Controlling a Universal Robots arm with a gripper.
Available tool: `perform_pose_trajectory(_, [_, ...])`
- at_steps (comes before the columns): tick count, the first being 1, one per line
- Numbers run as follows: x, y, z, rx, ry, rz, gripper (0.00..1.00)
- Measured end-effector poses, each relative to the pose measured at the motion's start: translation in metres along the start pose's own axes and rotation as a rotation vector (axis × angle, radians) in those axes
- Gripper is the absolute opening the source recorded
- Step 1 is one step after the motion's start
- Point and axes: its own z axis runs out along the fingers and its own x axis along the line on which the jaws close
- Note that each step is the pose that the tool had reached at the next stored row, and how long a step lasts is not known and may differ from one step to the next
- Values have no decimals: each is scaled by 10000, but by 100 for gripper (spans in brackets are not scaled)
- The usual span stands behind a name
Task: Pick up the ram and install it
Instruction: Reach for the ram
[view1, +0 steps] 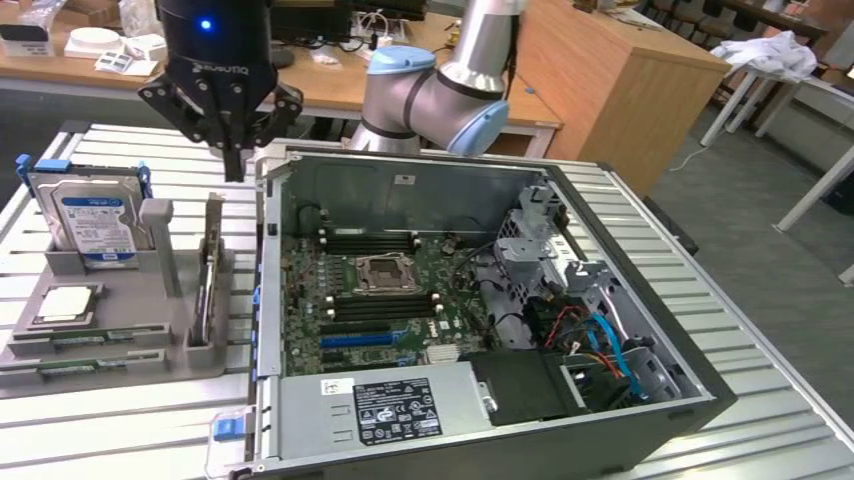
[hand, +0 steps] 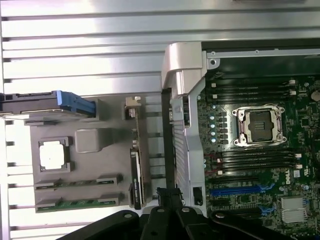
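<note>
Two green ram sticks stand on edge in the front holders of a grey tray (view1: 134, 360). One ram stick (view1: 83, 338) (hand: 76, 182) sits just behind the other ram stick (view1: 67, 368) (hand: 76, 203). My gripper (view1: 236, 168) (hand: 168, 194) hangs shut and holds nothing. It is above the gap between the tray's right side and the open computer case's wall (view1: 274, 290), to the right of the ram. Black memory slots (view1: 378, 243) (hand: 255, 90) flank the CPU socket (view1: 387, 270) (hand: 259, 125) on the motherboard.
On the tray a blue-labelled hard drive (view1: 91, 215) (hand: 50, 102) stands upright. A CPU chip (view1: 67, 305) (hand: 54, 155) lies flat, and a narrow card (view1: 211, 280) (hand: 136, 175) stands on edge. The case holds a power supply (view1: 394, 405), cables and a drive cage (view1: 541, 240).
</note>
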Motion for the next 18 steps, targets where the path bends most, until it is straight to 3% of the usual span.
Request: perform_pose_trajectory(18, [365, -7, -12, -1, -17, -1, 11])
